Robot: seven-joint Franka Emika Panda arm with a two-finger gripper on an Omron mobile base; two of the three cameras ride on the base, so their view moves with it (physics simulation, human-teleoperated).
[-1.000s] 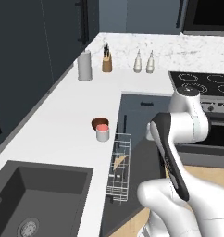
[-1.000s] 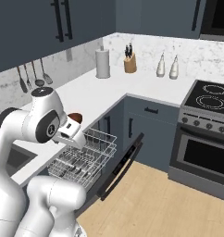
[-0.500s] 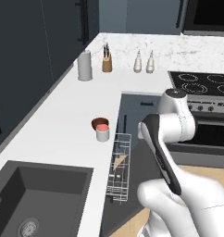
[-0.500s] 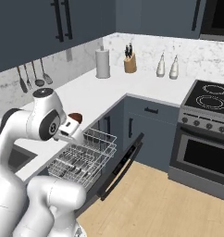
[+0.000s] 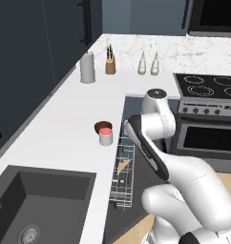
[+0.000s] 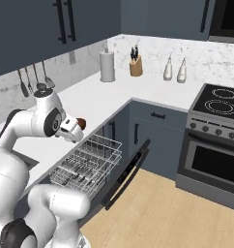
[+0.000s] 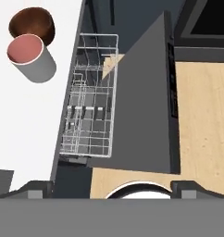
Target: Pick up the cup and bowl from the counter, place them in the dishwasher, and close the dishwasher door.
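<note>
Step 1, reach for pickup: gripper (image 7: pixel 112 185) open, empty, above pulled-out rack (image 7: pixel 90 111) of dishwasher (image 6: pixel 97 167). Cup (image 5: pixel 105 137) touching bowl (image 5: pixel 102 127), probably, near counter (image 5: pixel 60 133) edge. Next: shift left, descend over cup.

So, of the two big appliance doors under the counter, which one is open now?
The dishwasher door, the slate panel folded down with the white wire rack pulled out. The steel oven door beside it is shut.
</note>
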